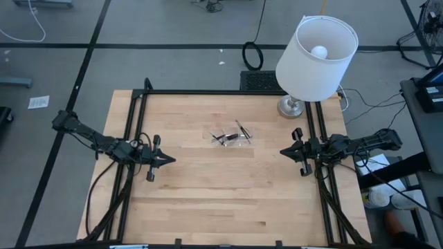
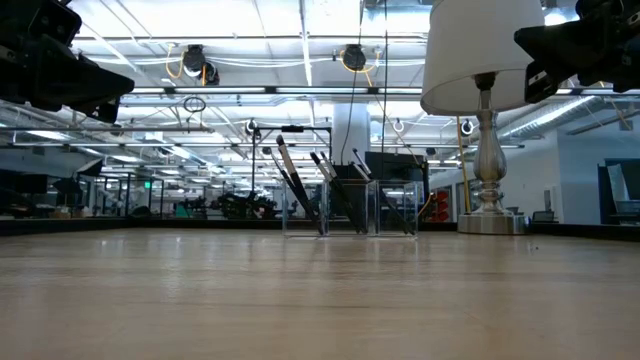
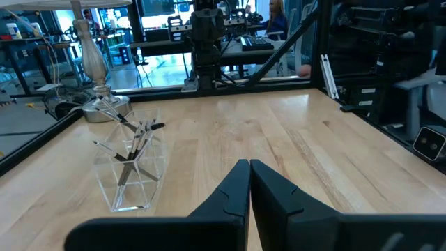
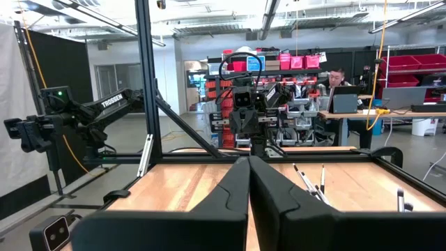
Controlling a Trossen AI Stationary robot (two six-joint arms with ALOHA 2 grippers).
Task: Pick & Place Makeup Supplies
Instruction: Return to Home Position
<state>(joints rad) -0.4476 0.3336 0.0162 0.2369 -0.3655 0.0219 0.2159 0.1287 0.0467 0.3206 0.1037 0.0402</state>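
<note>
Overhead, table-level, wrist cams; organizer (image 3: 139,183) apparently shared.

This is a big robot lab, like a workshop hall. The wooden tabletop (image 1: 208,200) sits inside a black metal frame (image 1: 194,92). Around it is a grey floor (image 1: 173,28) with loose cables (image 1: 252,54) lying on it. High up, the low view shows long rows of bright ceiling lights (image 2: 200,20). Far back stand shelves with red boxes (image 4: 293,61). A person (image 4: 338,75) sits at a desk behind a laptop (image 4: 345,103). Another dark robot arm (image 4: 90,111) stands outside the frame.
</note>
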